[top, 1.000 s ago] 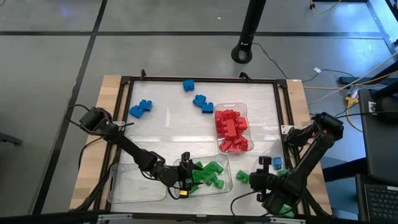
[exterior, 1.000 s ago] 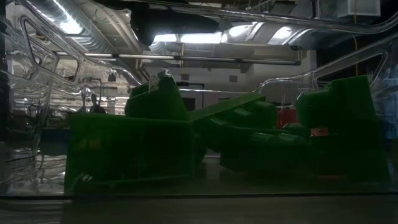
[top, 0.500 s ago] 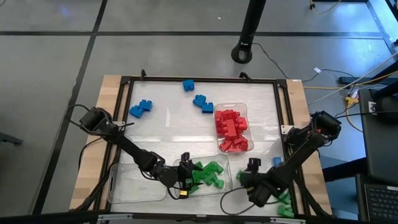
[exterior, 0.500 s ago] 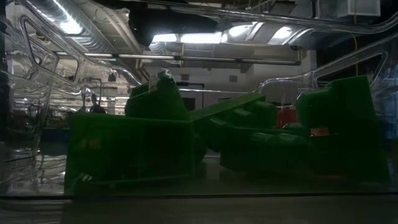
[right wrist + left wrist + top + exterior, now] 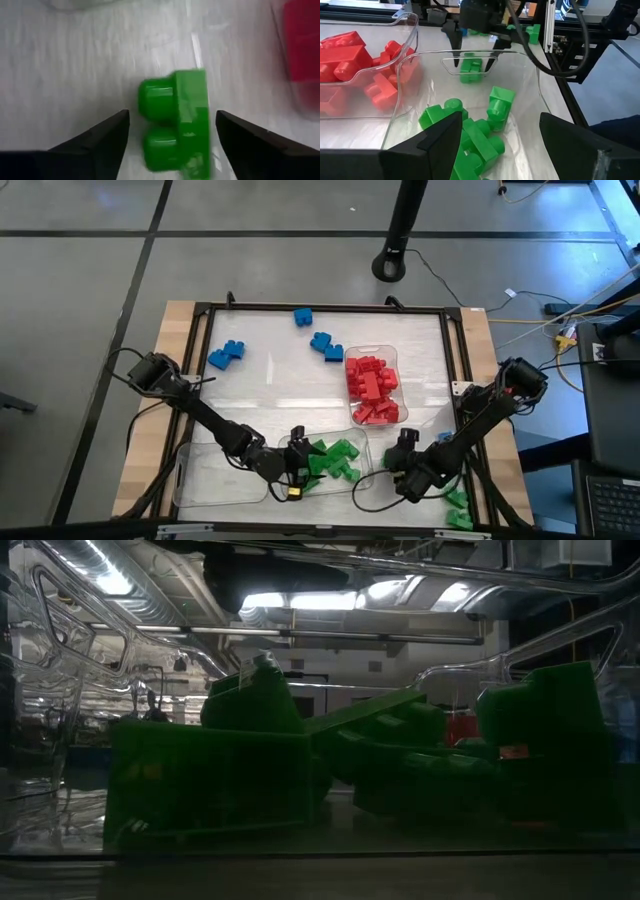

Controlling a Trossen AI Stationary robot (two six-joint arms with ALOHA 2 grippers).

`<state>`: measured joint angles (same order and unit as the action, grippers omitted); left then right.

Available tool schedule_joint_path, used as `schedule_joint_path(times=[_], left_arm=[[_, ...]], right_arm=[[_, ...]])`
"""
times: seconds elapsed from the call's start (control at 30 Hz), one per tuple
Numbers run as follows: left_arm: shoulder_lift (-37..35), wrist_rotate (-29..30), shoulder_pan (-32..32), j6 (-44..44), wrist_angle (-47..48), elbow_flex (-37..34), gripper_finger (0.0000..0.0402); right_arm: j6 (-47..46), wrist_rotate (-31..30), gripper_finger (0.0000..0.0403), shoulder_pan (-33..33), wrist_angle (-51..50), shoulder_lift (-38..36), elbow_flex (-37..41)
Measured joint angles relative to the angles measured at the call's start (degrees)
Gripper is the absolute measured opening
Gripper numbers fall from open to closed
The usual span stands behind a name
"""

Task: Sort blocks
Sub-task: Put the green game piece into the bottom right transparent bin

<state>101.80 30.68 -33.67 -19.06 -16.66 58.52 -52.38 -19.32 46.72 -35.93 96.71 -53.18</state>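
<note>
A lone green block (image 5: 177, 122) lies on the white tabletop just right of the clear tray (image 5: 362, 448) that holds several green blocks (image 5: 335, 460). My right gripper (image 5: 398, 458) hangs open above it, one finger on either side and apart from it; the left wrist view shows the same green block (image 5: 470, 70) between those fingers. My left gripper (image 5: 297, 472) stands open above the green tray, over the green blocks (image 5: 470, 135), holding nothing. Red blocks (image 5: 372, 385) fill another tray. Blue blocks (image 5: 228, 355) lie loose at the far left.
A clear tray (image 5: 215, 477) stands at the near left, beside the green one. More blue blocks (image 5: 325, 345) lie at the far middle, and green blocks (image 5: 458, 505) at the near right corner. A black frame (image 5: 320, 308) rims the table.
My right gripper has come down toward the lone green block beside the green tray. The left arm and the blocks in the trays have kept still.
</note>
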Motion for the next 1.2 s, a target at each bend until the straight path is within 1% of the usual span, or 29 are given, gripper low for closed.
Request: schedule_joint_path(times=[0.13,0.2,0.37,0.57,0.63,0.73,0.83,0.93,1.03,1.1,1.2], left_arm=[[0.0,0.0,0.0,-0.01,0.1,0.0,0.0255],[0.0,0.0,0.0,-0.01,0.14,0.0,0.0255],[0.0,0.02,0.0,0.02,0.14,0.0,0.0255],[0.0,0.02,0.0,-0.01,0.17,0.0,0.0255],[0.0,0.02,0.0,-0.01,0.17,0.0,0.0255],[0.0,0.02,0.0,-0.01,0.17,0.0,0.0255],[0.0,0.02,0.0,0.2,0.12,0.0,0.0255],[0.0,0.02,0.0,0.02,0.08,0.0,0.0255],[0.0,0.02,0.0,-0.01,0.08,0.0,0.0255],[0.0,0.02,0.0,-0.01,0.08,0.0,0.0255],[0.0,0.02,0.0,-0.02,0.08,0.0,0.0255]], right_arm=[[-0.03,0.43,0.0266,0.0,2.62,0.0,1.84],[0.66,0.01,0.0244,0.0,3.09,-0.02,2.06],[4.96,-1.46,0.0169,0.02,2.94,-0.11,2.25],[8.13,-1.51,0.0168,0.02,2.93,-0.24,2.22],[8.86,-0.29,0.0168,0.11,2.46,-0.81,1.99],[9.52,0.49,0.0168,0.11,-0.42,-2.35,-0.68],[11.42,0.25,0.0169,0.11,-6.43,-4.13,-5.36],[13.81,-2.25,0.0174,0.11,-13.23,-5.34,-11.32],[17.1,-6.56,0.0174,0.09,-18.03,-5.6,-17.39],[20.85,-9.73,0.0173,-0.2,-17.39,-5.6,-20.0],[27.98,-12.32,0.0174,-1.64,-11.72,-5.61,-20.85]])
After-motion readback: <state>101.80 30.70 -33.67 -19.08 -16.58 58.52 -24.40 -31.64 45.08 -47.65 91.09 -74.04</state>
